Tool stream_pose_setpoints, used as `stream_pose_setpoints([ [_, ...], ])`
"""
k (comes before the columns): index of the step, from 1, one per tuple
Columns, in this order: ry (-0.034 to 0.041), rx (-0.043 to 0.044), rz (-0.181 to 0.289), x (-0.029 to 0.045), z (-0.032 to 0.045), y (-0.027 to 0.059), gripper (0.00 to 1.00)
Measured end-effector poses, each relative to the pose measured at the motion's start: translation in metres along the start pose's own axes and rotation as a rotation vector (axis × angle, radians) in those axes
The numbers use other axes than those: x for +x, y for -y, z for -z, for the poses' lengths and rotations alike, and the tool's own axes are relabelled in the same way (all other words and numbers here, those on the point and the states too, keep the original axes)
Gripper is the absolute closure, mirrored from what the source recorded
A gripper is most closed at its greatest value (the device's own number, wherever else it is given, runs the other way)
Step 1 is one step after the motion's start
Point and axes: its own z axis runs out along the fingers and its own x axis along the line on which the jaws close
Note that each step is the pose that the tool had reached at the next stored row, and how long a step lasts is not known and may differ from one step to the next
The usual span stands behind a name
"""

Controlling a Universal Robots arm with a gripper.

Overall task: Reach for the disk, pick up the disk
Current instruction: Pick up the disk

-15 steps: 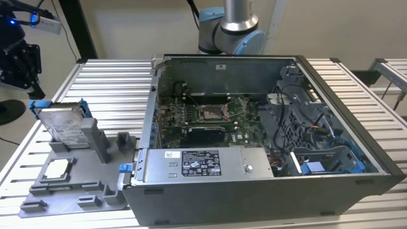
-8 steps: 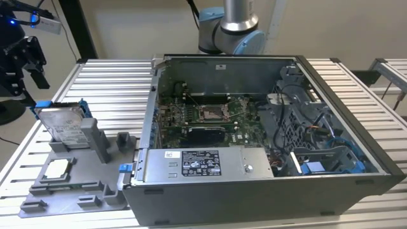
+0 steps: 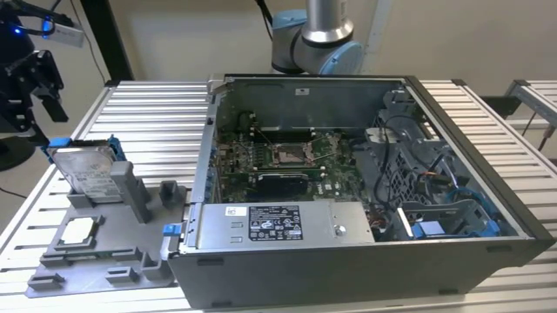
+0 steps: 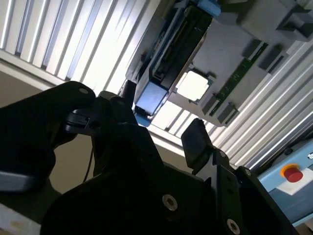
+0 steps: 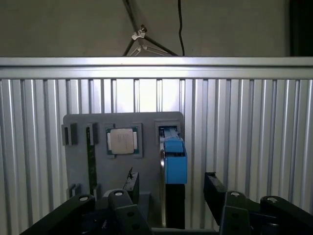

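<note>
Disk (image 3: 85, 166) stands on edge in slot of grey holder (image 3: 113, 242) on table (image 3: 148, 111), at exterior view's left, leaving flat faces free for pinching. My tool (image 5: 171, 182) spread wide, near disk, fingers lined up either side, touching nothing.
</note>
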Motion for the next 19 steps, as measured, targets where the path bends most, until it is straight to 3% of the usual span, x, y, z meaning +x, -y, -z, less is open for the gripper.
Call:
stream_pose_setpoints([
  [19, 0.0001, 0.0034, 0.02, 0.0, -0.0181, -0.0003, 0.0],
])
